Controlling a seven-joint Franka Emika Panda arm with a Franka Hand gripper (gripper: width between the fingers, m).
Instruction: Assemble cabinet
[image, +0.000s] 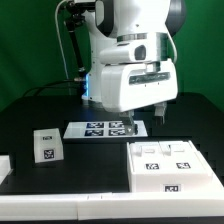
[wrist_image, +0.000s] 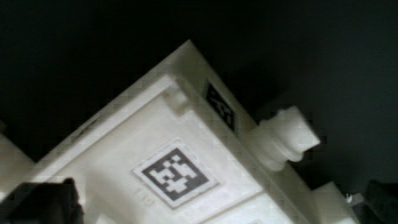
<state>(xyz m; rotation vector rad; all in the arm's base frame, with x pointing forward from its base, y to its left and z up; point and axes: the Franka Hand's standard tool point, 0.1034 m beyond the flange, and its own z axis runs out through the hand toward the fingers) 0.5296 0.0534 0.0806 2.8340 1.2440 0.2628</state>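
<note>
Black table (image: 25, 125) bears the cabinet (image: 175, 165) just beneath the spread tool (image: 158, 112).

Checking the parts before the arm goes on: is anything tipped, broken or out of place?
Nothing stands out. The cabinet sits flat on the table, tags up, with no visible break. The small block stands apart at the exterior view's left, and the marker board lies flat.

You see a white arm (image: 125, 60) bowed over a black table (image: 35, 118), its gripper (image: 160, 114) hanging near the marker board (image: 103, 128). A small tagged block (image: 45, 146) sits toward the exterior view's left — the cabinet (image: 172, 168) lies at its lower right, apart.
</note>
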